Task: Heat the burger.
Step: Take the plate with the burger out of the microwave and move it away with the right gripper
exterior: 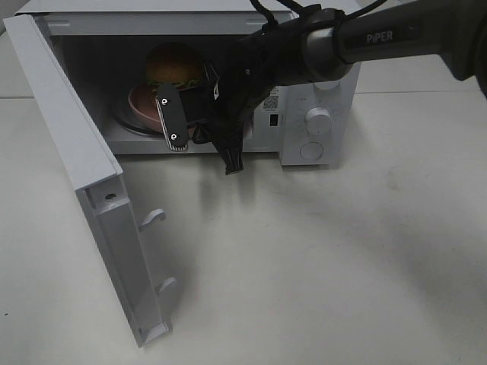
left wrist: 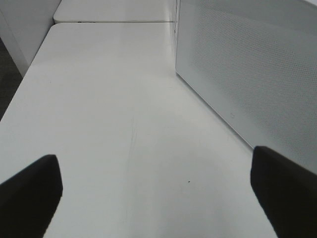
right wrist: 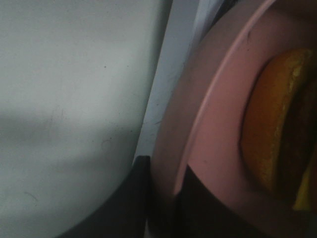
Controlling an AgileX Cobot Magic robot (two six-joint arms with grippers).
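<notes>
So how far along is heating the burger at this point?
Done: the microwave door stands open and the burger sits on the pink plate inside the microwave. In hand: the right gripper is clamped on the plate's rim at the cavity's front. Left: let go, withdraw the arm, shut the door and turn the dials. The left gripper hangs open over the table.

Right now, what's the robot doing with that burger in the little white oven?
The right arm's fingers are pinched on the rim of the pink plate. The plate carries the burger and is inside the microwave. The door is swung wide open, so heating has not started. The left arm's fingers are spread open above the table beside the microwave, holding nothing.
</notes>
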